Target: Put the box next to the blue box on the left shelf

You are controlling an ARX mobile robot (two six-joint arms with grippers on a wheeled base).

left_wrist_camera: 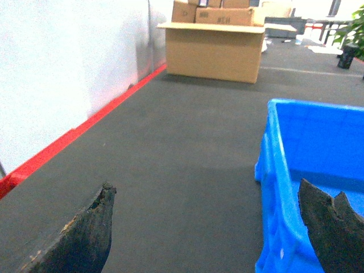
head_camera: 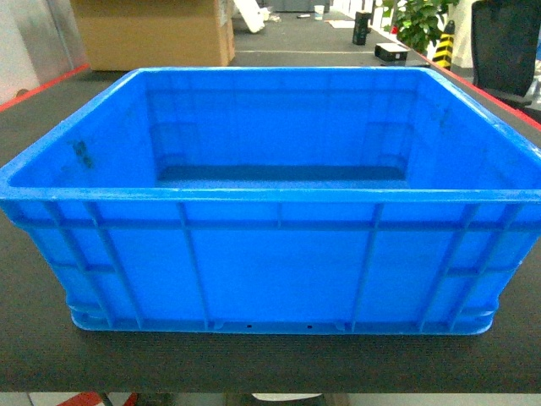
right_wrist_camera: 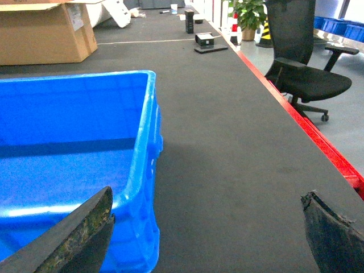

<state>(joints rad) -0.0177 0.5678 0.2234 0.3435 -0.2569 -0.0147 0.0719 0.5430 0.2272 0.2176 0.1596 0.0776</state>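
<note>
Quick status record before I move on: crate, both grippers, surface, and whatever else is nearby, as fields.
box: bright-blue crate, upright on the surface, nothing seen inside
surface: dark mat with a red edge strip
left gripper: jaws open, short of the crate's left wall, not touching it
right gripper: jaws open, short of the crate's right wall, not touching it
behind crate: cardboard box
right side: black office chair on the floor beyond the red edge
left shelf: not in view

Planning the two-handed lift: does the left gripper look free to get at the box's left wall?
Probably yes: the left gripper is open, short of the box's left rim, with only bare dark mat beside it.
</note>
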